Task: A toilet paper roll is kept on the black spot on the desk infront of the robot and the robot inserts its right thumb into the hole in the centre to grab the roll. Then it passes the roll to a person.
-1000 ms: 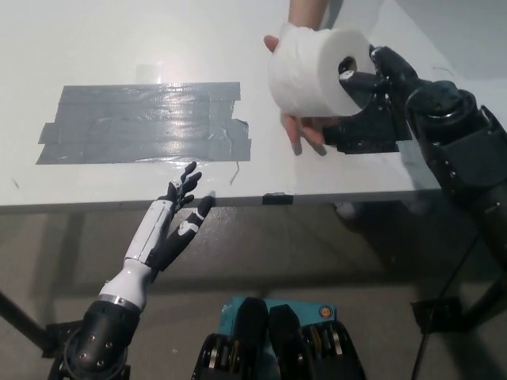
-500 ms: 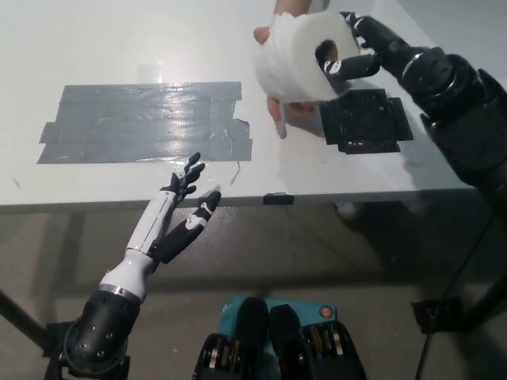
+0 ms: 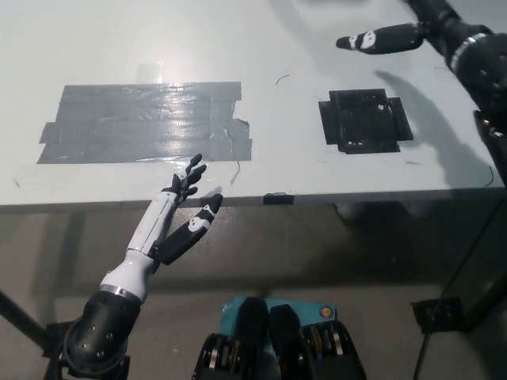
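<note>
Head view shows the right hand (image 3: 396, 36) high over the far right part of the desk (image 3: 277, 119), at the top edge of the frame. Its black fingers (image 3: 372, 39) are stretched out toward picture left, apart from one another, and nothing is in their hold. The black arm runs off along the right edge.

No roll is in view anywhere, and no person either.

Below the right hand, on the desk, lies the black spot (image 3: 364, 120), a square patch of dark tape with ragged edges, bare. The hand's shadow falls on the desk just right of it.

To the left, well apart from the black spot, a wide patch of grey tape (image 3: 142, 123) is stuck flat to the desk in overlapping strips, shiny under the light.

The left hand (image 3: 178, 210) hovers at the near edge of the desk, below the grey tape's right end. Its white forearm comes up from the lower left; the fingers are spread and empty, the tips just over the desk edge.
</note>
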Robot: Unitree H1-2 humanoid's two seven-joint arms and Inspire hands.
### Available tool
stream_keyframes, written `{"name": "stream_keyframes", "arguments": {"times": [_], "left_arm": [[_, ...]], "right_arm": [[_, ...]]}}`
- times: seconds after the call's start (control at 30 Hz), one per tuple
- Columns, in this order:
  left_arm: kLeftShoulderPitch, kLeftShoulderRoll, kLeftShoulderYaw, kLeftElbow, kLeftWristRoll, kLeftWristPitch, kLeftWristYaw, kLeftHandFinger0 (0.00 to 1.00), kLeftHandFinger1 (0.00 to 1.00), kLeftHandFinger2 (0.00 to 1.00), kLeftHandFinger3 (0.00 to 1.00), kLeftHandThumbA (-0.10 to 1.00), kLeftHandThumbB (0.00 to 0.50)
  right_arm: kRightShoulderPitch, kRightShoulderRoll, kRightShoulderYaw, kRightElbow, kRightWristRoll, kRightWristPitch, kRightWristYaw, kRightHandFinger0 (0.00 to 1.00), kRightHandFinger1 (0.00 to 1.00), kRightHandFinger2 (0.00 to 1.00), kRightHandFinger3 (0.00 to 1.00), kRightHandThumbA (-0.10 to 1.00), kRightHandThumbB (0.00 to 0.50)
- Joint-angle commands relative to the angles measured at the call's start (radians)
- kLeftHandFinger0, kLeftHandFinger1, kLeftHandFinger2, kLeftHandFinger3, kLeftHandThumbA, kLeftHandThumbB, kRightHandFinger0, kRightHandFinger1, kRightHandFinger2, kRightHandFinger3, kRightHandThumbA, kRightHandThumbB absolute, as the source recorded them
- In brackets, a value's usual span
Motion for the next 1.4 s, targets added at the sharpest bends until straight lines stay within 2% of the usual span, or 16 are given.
{"name": "stream_keyframes", "arguments": {"times": [0.0,0.1,0.23,0.3,0.4,0.43,0.53,0.6,0.7,0.77,0.93,1.07,1.17,1.37], "left_arm": [[-0.033,0.011,0.003,-0.022,0.003,-0.013,-0.008,1.00,1.00,1.00,1.00,0.69,0.000],[-0.043,0.010,0.009,-0.012,-0.002,-0.018,-0.005,1.00,1.00,1.00,1.00,0.70,0.000],[-0.039,0.012,0.009,-0.014,0.001,-0.013,-0.005,1.00,1.00,1.00,1.00,0.81,0.012],[-0.037,0.012,0.010,-0.014,0.000,-0.014,-0.005,1.00,1.00,1.00,1.00,0.84,0.021],[-0.027,0.012,0.013,-0.017,-0.009,-0.021,-0.007,1.00,1.00,1.00,1.00,0.90,0.029],[-0.021,0.010,0.014,-0.016,-0.015,-0.029,-0.007,1.00,1.00,1.00,1.00,0.92,0.024],[-0.009,0.003,0.018,-0.007,-0.024,-0.050,-0.002,1.00,1.00,1.00,1.00,1.00,0.055],[0.015,0.000,0.017,-0.013,-0.021,-0.059,0.000,1.00,1.00,1.00,1.00,1.00,0.073],[0.035,-0.003,0.016,-0.021,-0.025,-0.054,-0.001,1.00,1.00,1.00,1.00,1.00,0.081],[0.051,-0.004,0.016,-0.020,-0.032,-0.067,-0.003,1.00,1.00,1.00,1.00,1.00,0.090],[0.098,-0.007,0.012,-0.025,-0.022,-0.091,0.007,1.00,1.00,1.00,1.00,1.00,0.123],[0.140,-0.011,0.011,-0.043,-0.017,-0.083,0.012,1.00,1.00,1.00,1.00,1.00,0.136],[0.172,-0.017,0.009,-0.059,-0.012,-0.084,0.016,1.00,1.00,1.00,1.00,1.00,0.123],[0.200,-0.022,0.008,-0.064,-0.016,-0.085,0.009,1.00,1.00,1.00,1.00,1.00,0.120]], "right_arm": [[0.071,-0.061,-0.102,-0.360,-0.057,0.057,-0.040,1.00,1.00,1.00,1.00,1.00,0.425],[0.157,-0.044,-0.133,-0.545,-0.049,0.066,-0.042,1.00,1.00,1.00,1.00,1.00,0.387],[0.324,0.020,-0.140,-0.738,-0.028,0.009,-0.061,1.00,1.00,1.00,1.00,1.00,0.351],[0.377,0.043,-0.133,-0.750,-0.025,-0.034,-0.069,1.00,1.00,1.00,1.00,1.00,0.340],[0.479,0.090,-0.118,-0.735,-0.022,-0.114,-0.088,1.00,1.00,1.00,1.00,1.00,0.367],[0.503,0.101,-0.116,-0.728,-0.020,-0.133,-0.087,1.00,1.00,1.00,1.00,1.00,0.362],[0.590,0.141,-0.106,-0.662,-0.016,-0.211,-0.089,1.00,1.00,1.00,1.00,1.00,0.328],[0.635,0.163,-0.101,-0.612,-0.015,-0.271,-0.088,1.00,1.00,1.00,1.00,1.00,0.300],[0.683,0.186,-0.098,-0.537,-0.019,-0.350,-0.095,1.00,1.00,1.00,1.00,1.00,0.298],[0.712,0.197,-0.093,-0.483,-0.018,-0.384,-0.090,1.00,1.00,1.00,1.00,1.00,0.313],[0.761,0.204,-0.078,-0.380,-0.039,-0.411,-0.084,1.00,1.00,1.00,1.00,1.00,0.355],[0.793,0.206,-0.082,-0.339,-0.022,-0.430,-0.064,1.00,1.00,1.00,1.00,1.00,0.353],[0.818,0.210,-0.091,-0.312,0.012,-0.456,-0.045,1.00,1.00,1.00,1.00,1.00,0.322],[0.858,0.216,-0.096,-0.311,0.020,-0.449,-0.040,1.00,1.00,1.00,1.00,1.00,0.325]]}}
